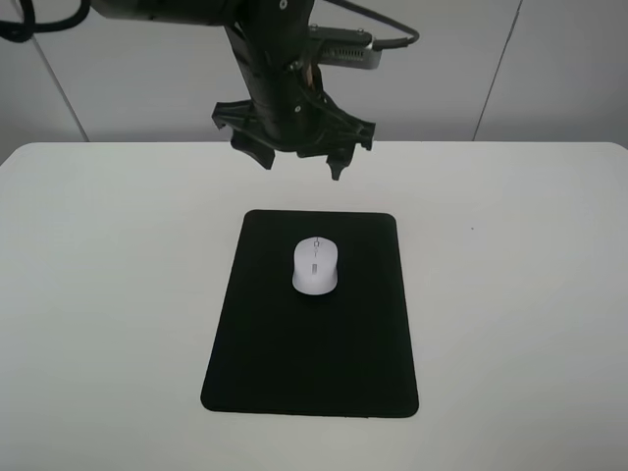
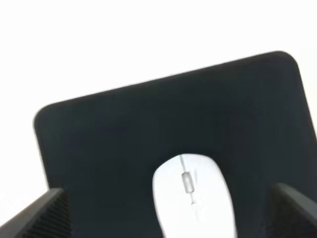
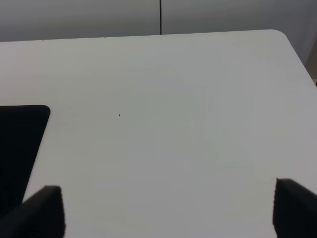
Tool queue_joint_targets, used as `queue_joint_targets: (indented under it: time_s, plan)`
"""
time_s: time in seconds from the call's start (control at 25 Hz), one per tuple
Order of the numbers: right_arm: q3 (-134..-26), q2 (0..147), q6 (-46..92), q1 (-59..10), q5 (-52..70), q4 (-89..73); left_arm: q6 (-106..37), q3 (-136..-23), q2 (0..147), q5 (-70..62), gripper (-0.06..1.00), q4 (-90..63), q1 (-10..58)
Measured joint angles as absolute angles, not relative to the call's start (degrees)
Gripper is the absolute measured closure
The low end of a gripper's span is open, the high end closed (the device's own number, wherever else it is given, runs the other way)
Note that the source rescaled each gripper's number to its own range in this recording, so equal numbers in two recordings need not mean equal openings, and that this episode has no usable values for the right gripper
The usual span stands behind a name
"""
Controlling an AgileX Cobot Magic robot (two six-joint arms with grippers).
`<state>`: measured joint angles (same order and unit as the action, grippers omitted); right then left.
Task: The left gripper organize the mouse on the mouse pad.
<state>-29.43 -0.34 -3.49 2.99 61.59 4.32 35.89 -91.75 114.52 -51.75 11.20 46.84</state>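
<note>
Here, the mouse point(image 1: 315, 266) sits flat on the mouse pad point(image 1: 312, 353). It is in the far half of the pad, about midway between the pad's two long sides. It is closer to the far short edge than to the near one. Its grey wheel strip runs along the pad's long direction. The mouse is white and much smaller than the black pad.

The pad lies on the white table point(image 1: 108, 294), near the middle, with its long sides running from the far edge toward the near edge of the table.

The left gripper point(image 1: 299, 162) hangs in the air above the far end of the pad, close to the table's far edge. It does not touch the mouse or the pad. Its two black fingers point(image 1: 257, 152) are spread wide apart and nothing is between them. In the left wrist view the mouse point(image 2: 193, 196) shows between the two finger tips point(image 2: 42, 215), with the pad point(image 2: 124, 144) under it, a bit blurry.

The right gripper point(image 3: 168, 210) is over bare table to the right of the pad. Its fingers point(image 3: 44, 208) are also far apart and hold nothing. One corner of the pad point(image 3: 20, 134) shows at the side of that view. A tiny dark speck point(image 3: 119, 115) is on the table point(image 3: 198, 99) there.
</note>
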Motion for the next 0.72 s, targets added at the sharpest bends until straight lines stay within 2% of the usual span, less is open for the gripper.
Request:
queue_joint_targets:
  time_s: [0.36, 0.72]
  plan:
    - [-29.4, -0.3, -3.5, 3.0, 61.6, 4.3, 28.7, -89.2, 107.9, -54.4, -0.06, 9.8, 41.3]
    - [-29.4, -0.3, -3.5, 3.0, 61.6, 4.3, 23.3, -71.8, 92.3, -54.0, -0.06, 8.6, 28.5]
